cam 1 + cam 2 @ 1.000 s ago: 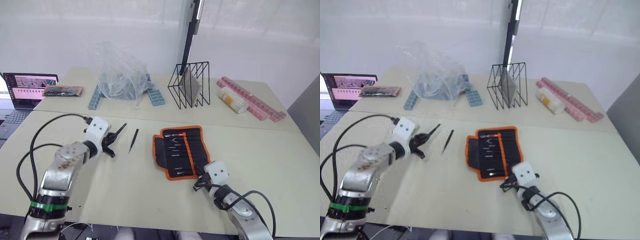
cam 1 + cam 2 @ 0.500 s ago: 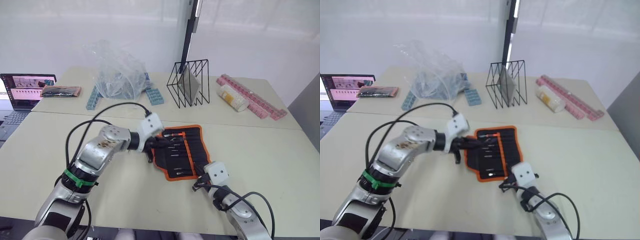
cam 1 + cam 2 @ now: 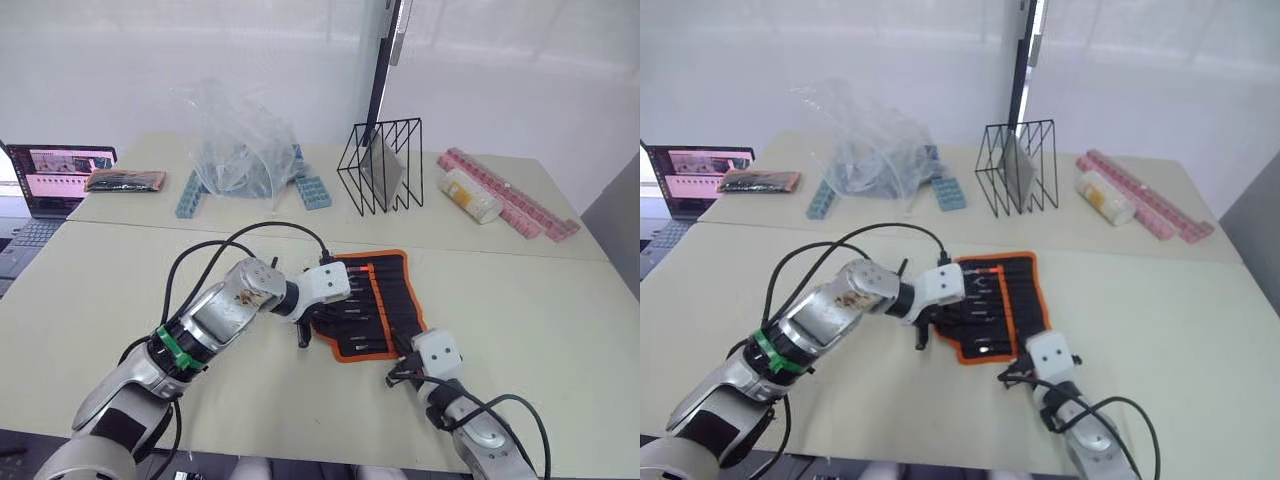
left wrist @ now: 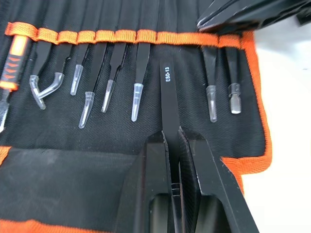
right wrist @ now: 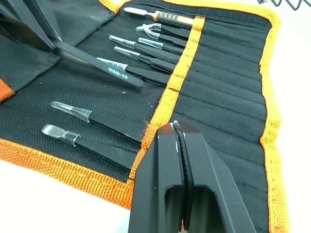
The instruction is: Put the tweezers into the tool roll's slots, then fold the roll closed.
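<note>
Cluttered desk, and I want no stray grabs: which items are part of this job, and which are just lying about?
Job: tool roll; tweezers pinched in left gripper; slots.

Lying about: laptop; plastic bag; wire rack; pink strips; flat pouch.

tool roll (image 4: 58, 160) cut off, laptop (image 3: 55, 180) cropped

Laboratory or test room, pale worktop (image 3: 560, 300) against plain white walls, open laptop (image 3: 55, 175), black wire rack (image 3: 385, 165), pink trays (image 3: 515, 205), crumpled plastic bag (image 3: 235, 140)
</note>
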`<act>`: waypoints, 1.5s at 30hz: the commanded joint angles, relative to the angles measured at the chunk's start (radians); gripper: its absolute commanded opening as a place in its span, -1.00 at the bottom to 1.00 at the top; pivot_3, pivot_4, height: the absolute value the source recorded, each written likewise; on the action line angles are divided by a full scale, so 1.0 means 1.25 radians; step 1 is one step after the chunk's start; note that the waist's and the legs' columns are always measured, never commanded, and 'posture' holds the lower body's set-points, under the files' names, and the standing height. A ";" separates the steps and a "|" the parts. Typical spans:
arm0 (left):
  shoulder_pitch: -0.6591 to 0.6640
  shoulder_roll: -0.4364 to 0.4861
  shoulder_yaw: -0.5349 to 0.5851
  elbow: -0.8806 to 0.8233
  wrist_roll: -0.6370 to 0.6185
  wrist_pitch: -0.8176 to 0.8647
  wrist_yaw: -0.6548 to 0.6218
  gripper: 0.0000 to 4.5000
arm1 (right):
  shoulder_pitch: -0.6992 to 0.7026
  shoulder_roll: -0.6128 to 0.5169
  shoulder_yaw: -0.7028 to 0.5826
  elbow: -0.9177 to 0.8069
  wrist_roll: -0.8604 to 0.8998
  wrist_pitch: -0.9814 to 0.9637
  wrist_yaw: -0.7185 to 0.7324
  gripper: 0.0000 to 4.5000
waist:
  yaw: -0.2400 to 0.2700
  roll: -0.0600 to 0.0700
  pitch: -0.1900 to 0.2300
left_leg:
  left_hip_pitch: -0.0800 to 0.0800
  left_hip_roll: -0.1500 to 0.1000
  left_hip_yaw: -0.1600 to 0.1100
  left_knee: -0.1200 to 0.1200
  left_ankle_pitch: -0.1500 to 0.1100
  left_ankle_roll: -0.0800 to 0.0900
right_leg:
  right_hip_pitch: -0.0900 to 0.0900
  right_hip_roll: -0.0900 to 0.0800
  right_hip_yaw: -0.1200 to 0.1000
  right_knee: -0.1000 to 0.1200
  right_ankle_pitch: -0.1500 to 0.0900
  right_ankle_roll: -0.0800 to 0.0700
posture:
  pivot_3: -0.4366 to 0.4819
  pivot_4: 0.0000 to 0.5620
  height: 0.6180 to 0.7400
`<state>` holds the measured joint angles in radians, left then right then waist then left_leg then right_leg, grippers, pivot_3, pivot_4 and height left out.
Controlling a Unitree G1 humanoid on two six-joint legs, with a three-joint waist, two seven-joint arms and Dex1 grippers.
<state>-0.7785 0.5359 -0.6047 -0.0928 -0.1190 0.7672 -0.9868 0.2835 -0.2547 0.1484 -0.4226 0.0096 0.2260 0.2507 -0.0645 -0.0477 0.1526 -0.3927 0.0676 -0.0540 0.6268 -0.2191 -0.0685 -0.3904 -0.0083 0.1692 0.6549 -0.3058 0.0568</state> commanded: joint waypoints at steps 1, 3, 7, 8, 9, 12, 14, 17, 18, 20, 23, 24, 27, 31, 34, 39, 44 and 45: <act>-0.028 -0.013 -0.014 0.005 0.023 -0.013 -0.020 -0.99 | 0.034 -0.001 0.022 0.041 -0.013 0.051 0.001 -1.00 | 0.000 0.000 0.000 | 0.000 0.000 0.000 0.000 0.000 0.000 | 0.000 0.000 0.000 0.000 0.000 0.000 | -0.05 -0.47 0.67; -0.032 -0.016 -0.018 0.015 0.032 -0.015 -0.025 -0.99 | 0.038 0.000 0.021 0.038 -0.012 0.050 -0.001 -1.00 | 0.000 0.000 0.000 | 0.000 0.000 0.000 0.000 0.000 0.000 | 0.000 0.000 0.000 0.000 0.000 0.000 | -0.05 -0.47 0.67; -0.044 -0.032 -0.021 0.028 0.042 -0.014 -0.035 -0.99 | 0.046 0.000 0.022 0.034 -0.012 0.050 -0.004 -1.00 | 0.001 0.000 0.000 | 0.000 0.000 0.000 0.000 0.000 0.000 | 0.000 0.000 0.000 0.000 0.000 0.000 | -0.05 -0.47 0.67; -0.047 -0.036 -0.021 0.033 0.045 -0.014 -0.036 -0.99 | 0.048 0.000 0.022 0.033 -0.012 0.051 -0.004 -1.00 | 0.001 0.000 0.000 | 0.000 0.000 0.000 0.000 0.000 0.000 | 0.000 0.000 0.000 0.000 0.000 0.000 | -0.05 -0.47 0.67; -0.050 -0.041 -0.022 0.038 0.048 -0.014 -0.037 -0.99 | 0.049 0.001 0.023 0.032 -0.013 0.051 -0.005 -1.00 | 0.001 0.000 0.000 | 0.000 0.000 0.000 0.000 0.000 0.000 | 0.000 0.000 0.000 0.000 0.000 0.000 | -0.05 -0.47 0.67; -0.063 -0.058 -0.027 0.067 0.060 -0.025 -0.040 -0.99 | 0.053 0.004 0.028 0.030 -0.015 0.052 -0.007 -1.00 | 0.003 0.000 0.000 | 0.000 0.000 0.000 0.000 0.000 0.000 | 0.000 0.000 0.000 0.000 0.000 0.000 | -0.05 -0.47 0.67; -0.067 -0.065 -0.029 0.079 0.068 -0.033 -0.043 -0.99 | 0.054 0.006 0.029 0.031 -0.016 0.052 -0.007 -1.00 | 0.003 0.000 0.000 | 0.000 0.000 0.000 0.000 0.000 0.000 | 0.000 0.000 0.000 0.000 0.000 0.000 | -0.05 -0.47 0.67; -0.076 -0.078 -0.033 0.099 0.082 -0.044 -0.047 -0.99 | 0.053 0.007 0.028 0.030 -0.016 0.053 -0.007 -1.00 | 0.003 0.000 0.000 | 0.000 0.000 0.000 0.000 0.000 0.000 | 0.000 0.000 0.000 0.000 0.000 0.000 | -0.05 -0.47 0.67; -0.078 -0.081 -0.034 0.104 0.085 -0.047 -0.049 -0.99 | 0.053 0.008 0.028 0.030 -0.016 0.053 -0.008 -1.00 | 0.003 0.000 0.000 | 0.000 0.000 0.000 0.000 0.000 0.000 | 0.000 0.000 0.000 0.001 0.000 0.000 | -0.05 -0.47 0.67; -0.082 -0.088 -0.037 0.114 0.093 -0.055 -0.050 -0.99 | 0.053 0.008 0.027 0.031 -0.016 0.051 -0.008 -1.00 | 0.003 0.000 0.000 | 0.000 0.000 0.000 0.001 0.000 0.000 | 0.000 0.000 0.000 0.001 0.000 0.000 | -0.05 -0.47 0.67; -0.088 -0.100 -0.037 0.128 0.102 -0.063 -0.054 -0.99 | 0.051 0.010 0.029 0.033 -0.016 0.052 -0.010 -1.00 | 0.004 0.000 0.000 | 0.000 0.000 0.000 0.001 0.000 0.000 | 0.000 0.000 0.000 0.001 0.000 0.000 | -0.05 -0.47 0.67; -0.089 -0.104 -0.037 0.133 0.105 -0.066 -0.056 -0.99 | 0.051 0.011 0.029 0.033 -0.017 0.052 -0.010 -1.00 | 0.004 0.000 0.000 | 0.000 0.000 0.000 0.001 0.000 0.000 | 0.001 0.000 0.000 0.001 0.000 0.000 | -0.05 -0.47 0.67; -0.094 -0.122 -0.040 0.151 0.117 -0.077 -0.056 -0.99 | 0.051 0.012 0.029 0.034 -0.017 0.051 -0.011 -1.00 | 0.004 0.000 0.000 | 0.000 0.000 0.000 0.001 0.000 0.000 | 0.001 0.000 0.000 0.001 0.000 0.000 | -0.05 -0.47 0.67; -0.097 -0.145 -0.045 0.175 0.135 -0.097 -0.055 -0.99 | 0.050 0.013 0.029 0.035 -0.018 0.051 -0.011 -1.00 | 0.004 0.000 0.000 | 0.000 0.000 0.000 0.001 0.000 0.000 | 0.001 0.000 0.000 0.001 0.000 0.000 | -0.05 -0.47 0.67; -0.102 -0.174 -0.046 0.205 0.149 -0.116 -0.048 -0.99 | 0.049 0.014 0.031 0.035 -0.019 0.052 -0.010 -1.00 | 0.004 0.000 0.000 | 0.000 0.000 0.000 0.001 0.000 0.000 | 0.001 0.000 0.000 0.001 0.000 0.000 | -0.05 -0.47 0.67; -0.107 -0.226 -0.044 0.279 0.175 -0.169 -0.025 -0.99 | 0.049 0.013 0.033 0.035 -0.019 0.051 -0.008 -1.00 | 0.004 0.000 0.000 | 0.000 0.000 0.000 0.002 0.000 0.000 | 0.001 0.000 0.000 0.002 0.000 0.000 | -0.05 -0.47 0.67; -0.101 -0.269 -0.042 0.330 0.190 -0.208 -0.010 -0.99 | 0.049 0.011 0.034 0.033 -0.020 0.052 -0.006 -1.00 | 0.006 0.000 0.000 | 0.001 0.000 0.000 0.002 0.000 0.000 | 0.002 0.000 0.000 0.002 0.000 0.000 | -0.05 -0.47 0.67; -0.099 -0.274 -0.043 0.340 0.195 -0.218 -0.006 -0.99 | 0.050 0.012 0.034 0.032 -0.020 0.053 -0.006 -1.00 | 0.007 0.000 -0.001 | 0.001 0.000 0.000 0.002 0.000 0.000 | 0.002 0.000 0.000 0.002 0.000 0.000 | -0.05 -0.47 0.67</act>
<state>-0.8964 0.2114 -0.6488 0.3089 0.0955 0.5177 -1.0157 0.3149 -0.2376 0.1506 -0.4398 -0.0067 0.2280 0.2311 -0.0556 -0.0480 0.1520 -0.3916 0.0672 -0.0542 0.6301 -0.2190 -0.0683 -0.3878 -0.0082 0.1692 0.6571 -0.3055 0.0574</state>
